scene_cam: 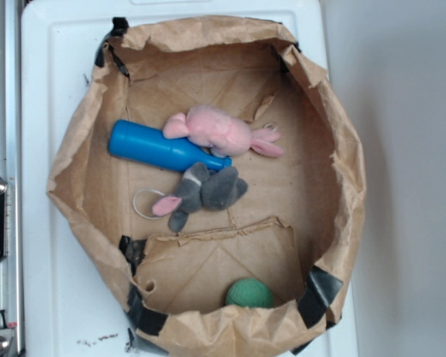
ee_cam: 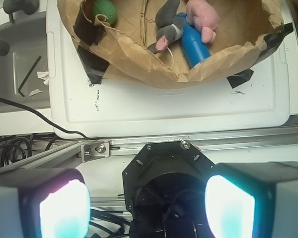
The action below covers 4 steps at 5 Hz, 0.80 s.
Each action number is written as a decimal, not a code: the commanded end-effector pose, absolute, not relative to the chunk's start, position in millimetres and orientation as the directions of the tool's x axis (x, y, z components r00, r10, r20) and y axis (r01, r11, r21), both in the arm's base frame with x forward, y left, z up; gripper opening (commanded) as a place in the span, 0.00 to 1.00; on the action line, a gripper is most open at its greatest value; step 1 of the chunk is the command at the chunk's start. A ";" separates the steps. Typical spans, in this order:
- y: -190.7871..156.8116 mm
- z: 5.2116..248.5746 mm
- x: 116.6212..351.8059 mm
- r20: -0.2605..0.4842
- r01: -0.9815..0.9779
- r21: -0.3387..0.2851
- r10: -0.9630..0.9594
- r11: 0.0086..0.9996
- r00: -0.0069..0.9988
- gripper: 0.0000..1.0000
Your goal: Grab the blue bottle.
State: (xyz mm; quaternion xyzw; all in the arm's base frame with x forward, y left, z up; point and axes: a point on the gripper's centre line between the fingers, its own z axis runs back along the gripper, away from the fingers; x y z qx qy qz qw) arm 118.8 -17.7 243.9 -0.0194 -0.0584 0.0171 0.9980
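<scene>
The white moulded plastic worktop (scene_cam: 44, 149) carries a wide, crumpled brown paper bag (scene_cam: 342, 163) rolled down into a shallow basin, its rim patched with black tape. Inside it lies the smooth bright blue plastic bottle (scene_cam: 152, 146), on its side on the paper floor towards the left wall, its broad base pointing left and its narrow neck pointing right. A soft pink plush rabbit (scene_cam: 219, 130) rests against the bottle's upper side near the shoulder, and a grey plush mouse with pink ears (scene_cam: 204, 191) lies just below the neck, touching or nearly touching it. A small textured green ball (scene_cam: 249, 293) sits well apart, in the fold at the bag's near edge.

In the wrist view the gripper (ee_cam: 148, 208) hangs outside the bag, over the metal rail, with the bottle (ee_cam: 194, 45) far ahead of it. Its two pale fingers (ee_cam: 64, 208) stand spread wide, with nothing between them.

The bottle looks light, rigid and slick, so it would probably roll or squirt out of a glancing pinch. The best hold appears to be across the bare cylindrical body near the base, where no toy crowds it; the neck end is hemmed in by both plush animals, and closing there risks catching fabric instead.
</scene>
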 end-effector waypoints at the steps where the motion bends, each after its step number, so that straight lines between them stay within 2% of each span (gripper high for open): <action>1: -17.7 243.9 118.8 0.116 -0.032 -0.041 0.036 0.999 0.993 1.00; 2: -23.4 229.1 168.8 0.100 -0.117 -0.061 0.123 0.991 0.987 1.00; 3: -9.1 221.9 215.2 0.083 -0.172 -0.043 0.175 0.984 0.981 1.00; 4: -23.1 233.7 209.2 0.139 -0.112 -0.018 0.113 0.994 0.984 1.00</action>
